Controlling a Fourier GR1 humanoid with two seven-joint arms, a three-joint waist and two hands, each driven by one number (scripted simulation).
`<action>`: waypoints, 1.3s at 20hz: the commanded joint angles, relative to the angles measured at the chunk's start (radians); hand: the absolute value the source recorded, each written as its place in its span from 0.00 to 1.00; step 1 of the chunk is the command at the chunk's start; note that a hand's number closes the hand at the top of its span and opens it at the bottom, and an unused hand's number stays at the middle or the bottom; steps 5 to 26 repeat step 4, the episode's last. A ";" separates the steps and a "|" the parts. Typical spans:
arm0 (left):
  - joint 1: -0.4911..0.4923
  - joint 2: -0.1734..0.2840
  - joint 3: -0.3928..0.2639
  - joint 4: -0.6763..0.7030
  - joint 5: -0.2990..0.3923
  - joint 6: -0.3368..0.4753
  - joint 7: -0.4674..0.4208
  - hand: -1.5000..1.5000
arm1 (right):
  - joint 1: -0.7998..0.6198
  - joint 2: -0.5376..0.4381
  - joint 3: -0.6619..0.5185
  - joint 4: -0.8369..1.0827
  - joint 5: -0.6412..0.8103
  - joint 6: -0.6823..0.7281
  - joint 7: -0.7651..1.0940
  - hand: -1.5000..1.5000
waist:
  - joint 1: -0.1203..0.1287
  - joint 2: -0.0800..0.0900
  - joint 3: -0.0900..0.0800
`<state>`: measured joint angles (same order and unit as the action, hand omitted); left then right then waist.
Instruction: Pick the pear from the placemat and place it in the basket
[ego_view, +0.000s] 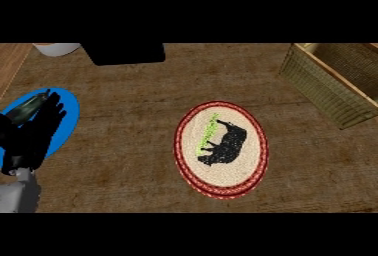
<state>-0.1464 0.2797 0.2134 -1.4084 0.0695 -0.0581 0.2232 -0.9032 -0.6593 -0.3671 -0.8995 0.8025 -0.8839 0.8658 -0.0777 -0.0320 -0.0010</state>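
Observation:
An oval woven placemat with a red rim lies at the middle of the counter. On it is printed a dark, nearly black animal shape with a thin green streak along its upper left edge; nothing lies on the placemat. No hand touches it. The wicker basket stands at the upper right, partly cut off by the view's edge. My left hand rests at the far left with straight fingers pointing up, over a blue plate. My right hand is out of view.
The blue plate at the left edge carries a grey-green object, partly hidden by my left hand. A black box-like object and a white vessel stand along the back edge.

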 joint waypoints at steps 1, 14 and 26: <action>0.024 0.005 0.009 0.001 -0.008 0.007 -0.007 0.50 | 0.170 0.028 0.007 -0.215 -0.087 0.118 0.024 0.00 | -0.030 -0.007 0.000; 0.052 -0.003 0.015 -0.025 0.005 0.009 0.000 0.50 | 0.294 -0.006 -0.001 -0.369 -0.153 0.211 0.039 0.00 | -0.033 -0.008 0.000; 0.052 -0.003 0.015 -0.025 0.005 0.009 0.000 0.50 | 0.294 -0.006 -0.001 -0.369 -0.153 0.211 0.039 0.00 | -0.033 -0.008 0.000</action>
